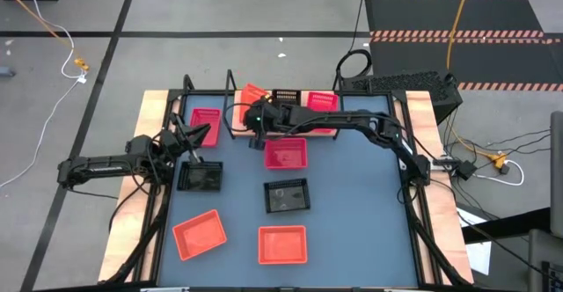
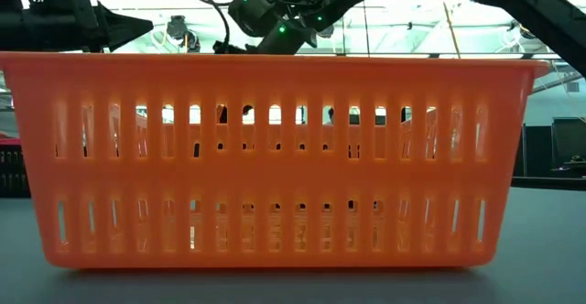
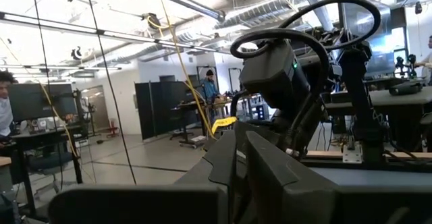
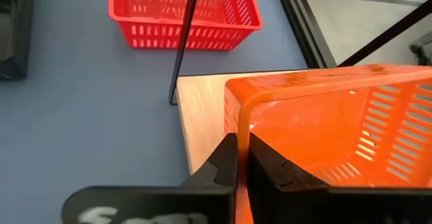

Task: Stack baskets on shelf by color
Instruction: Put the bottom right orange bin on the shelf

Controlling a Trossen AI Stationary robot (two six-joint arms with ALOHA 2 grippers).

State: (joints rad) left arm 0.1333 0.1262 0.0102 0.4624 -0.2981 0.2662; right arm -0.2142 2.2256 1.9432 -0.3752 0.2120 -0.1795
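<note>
1. Gripping the rim of an orange basket (image 4: 324, 129), the right pincer (image 4: 241, 158) has its fingers pressed onto the wall, holding the basket tilted over the left end of the shelf (image 4: 202, 109).
2. The shelf (image 1: 290, 132) runs along the far edge of the tabletop (image 1: 352, 204); a black basket (image 1: 287, 98) and a pink basket (image 1: 322, 101) already sit on it to the right.
3. The left pincer (image 1: 201, 134) hovers at the tabletop's left side with its fingers closed, between a pink basket (image 1: 205, 120) and a black basket (image 1: 200, 177).
4. Open tabletop remains on the right side.
5. The low view is filled by a near orange basket (image 2: 275, 157), hiding everything but the arms above.
6. The right wrist view alone shows the shelf's corner under the held basket.
</note>
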